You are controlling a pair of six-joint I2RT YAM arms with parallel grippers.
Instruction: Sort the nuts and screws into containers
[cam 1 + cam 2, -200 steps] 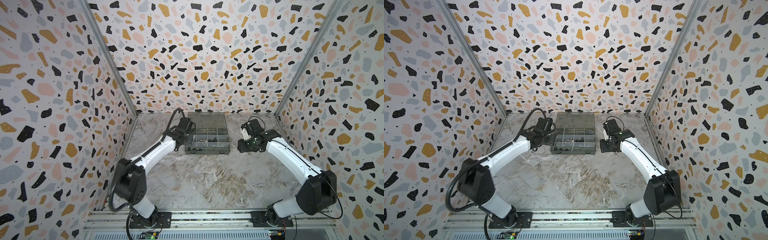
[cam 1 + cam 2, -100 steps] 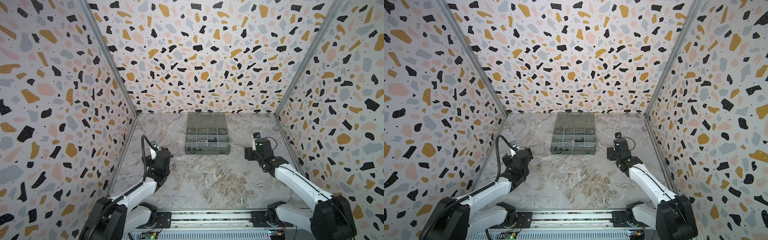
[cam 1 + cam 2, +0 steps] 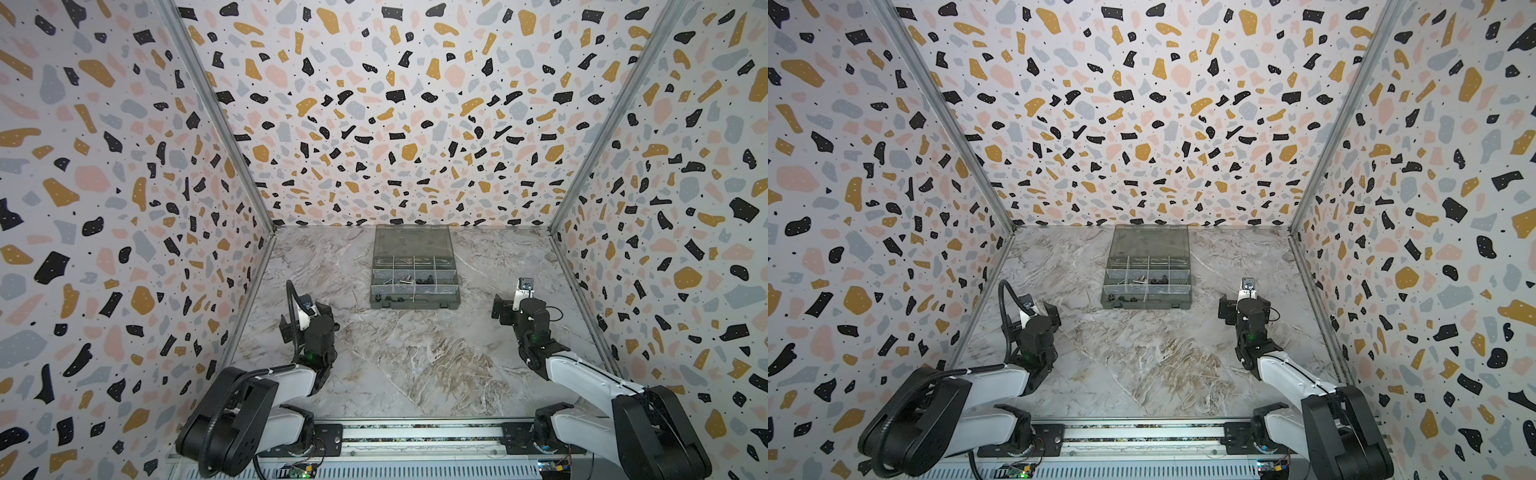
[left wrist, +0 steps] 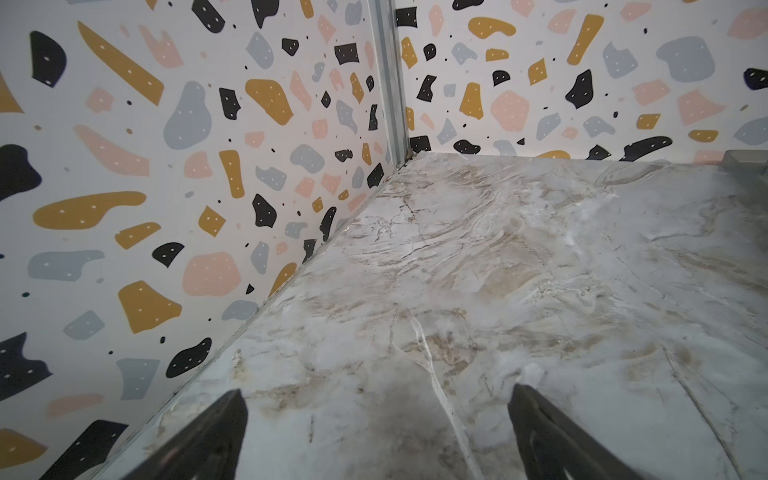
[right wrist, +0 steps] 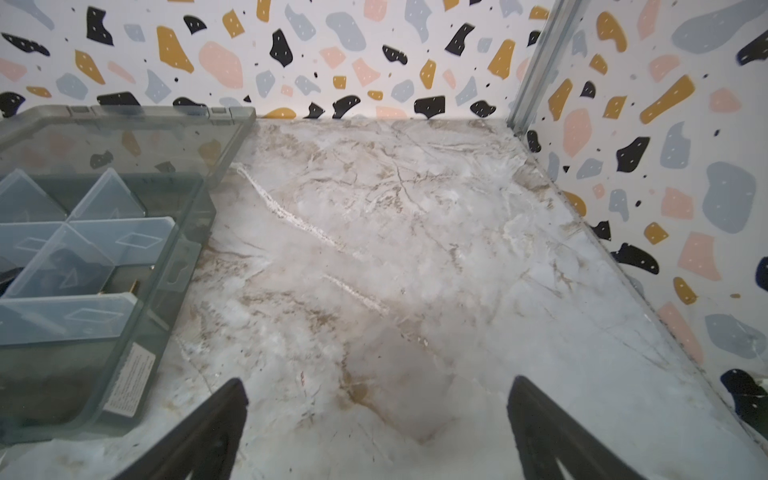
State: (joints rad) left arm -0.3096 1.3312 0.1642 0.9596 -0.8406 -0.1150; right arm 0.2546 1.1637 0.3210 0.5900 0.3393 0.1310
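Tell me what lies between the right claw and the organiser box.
Only bare marble tabletop between the right claw and the organiser box, shown in the right wrist view.

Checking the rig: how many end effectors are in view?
2. The left end effector is open above the tabletop, left of the organiser box; the right end effector is open, right of the box. None looks hidden.

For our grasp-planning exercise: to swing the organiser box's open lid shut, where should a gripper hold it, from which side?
Probably the lid's far latch edge, from the far side: it lies open behind the compartments, hinged there, leaving that thin rim free.
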